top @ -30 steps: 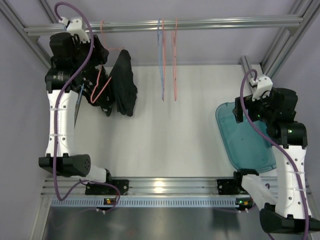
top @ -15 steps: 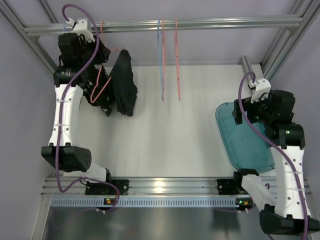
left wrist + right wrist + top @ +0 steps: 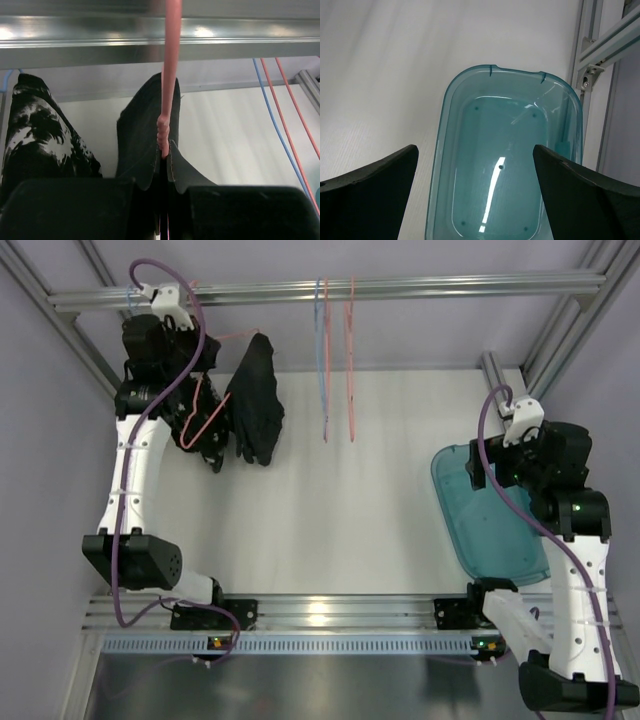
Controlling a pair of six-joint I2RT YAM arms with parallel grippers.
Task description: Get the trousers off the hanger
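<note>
Plain black trousers hang draped on the pink hanger. Printed trousers hang just beside it. Left fingers are clamped together on the pink hanger at its ribbed neck.

Step judged: grip made, pull-off not yet done. Next move: take the pink hanger off its rail with the trousers still on it.

Right fingers are spread wide, well apart from the hanger, over the teal tub.

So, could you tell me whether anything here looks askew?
Only the pink hanger carrying the plain black trousers: gripped by the left gripper, it tilts off vertical, while the empty blue hanger and the other pink hanger hang straight from the metal rail.
</note>
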